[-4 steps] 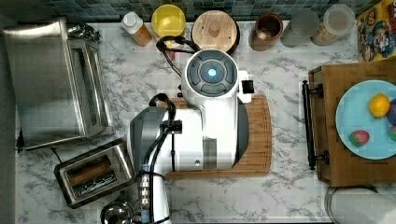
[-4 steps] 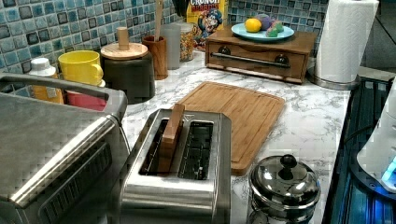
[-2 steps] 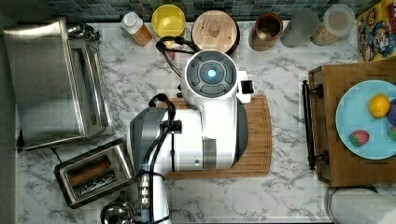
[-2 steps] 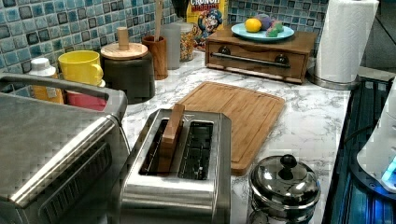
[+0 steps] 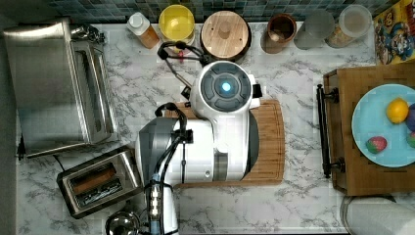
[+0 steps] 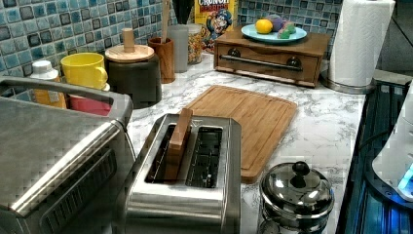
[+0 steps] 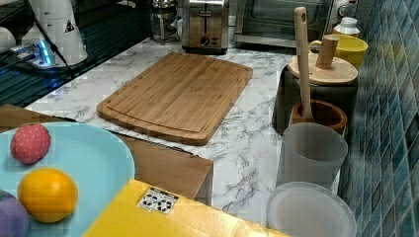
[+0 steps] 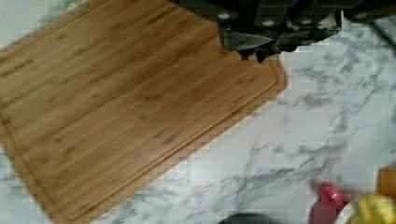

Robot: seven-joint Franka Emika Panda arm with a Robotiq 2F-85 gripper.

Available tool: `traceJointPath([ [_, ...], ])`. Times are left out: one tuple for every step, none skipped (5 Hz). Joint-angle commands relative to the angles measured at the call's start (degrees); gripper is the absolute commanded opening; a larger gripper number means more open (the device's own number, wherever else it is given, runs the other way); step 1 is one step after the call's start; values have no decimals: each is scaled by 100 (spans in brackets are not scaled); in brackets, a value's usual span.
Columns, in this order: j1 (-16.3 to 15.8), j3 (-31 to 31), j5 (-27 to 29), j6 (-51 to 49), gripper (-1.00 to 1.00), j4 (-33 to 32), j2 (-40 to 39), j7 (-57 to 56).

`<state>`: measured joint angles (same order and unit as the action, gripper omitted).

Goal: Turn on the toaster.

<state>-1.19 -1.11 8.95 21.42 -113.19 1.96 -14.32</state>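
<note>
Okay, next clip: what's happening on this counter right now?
A white robot arm hangs over the wooden cutting board; nothing is being handled. Its hand sits above a board corner in the wrist view. The toaster, one slice of toast standing in a slot, is untouched beside the toaster oven.

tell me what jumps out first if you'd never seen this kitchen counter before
The white robot arm dominates the top view, hanging over the bamboo cutting board in the middle of the marble counter. In the left view, the steel toaster sits up front with a slice of brown toast standing in one slot. On the wooden box at the top view's right rests a blue plate of fruit.
</note>
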Motion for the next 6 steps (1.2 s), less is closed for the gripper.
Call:
traceJointPath([
  [-544, -351, 535, 68, -100, -993, 853, -2194],
  [-589, -432, 1033, 139, -100, -1354, 1152, -3025],
  [-691, -395, 1333, 297, -100, -1732, 1266, -3687],
  [-706, -462, 1484, 347, -100, -2027, 1227, -4015],
  [-747, -602, 1352, 531, -100, -2233, 1186, -4039],
  [-872, -547, 1537, 767, -100, -2416, 1285, -3996],
])
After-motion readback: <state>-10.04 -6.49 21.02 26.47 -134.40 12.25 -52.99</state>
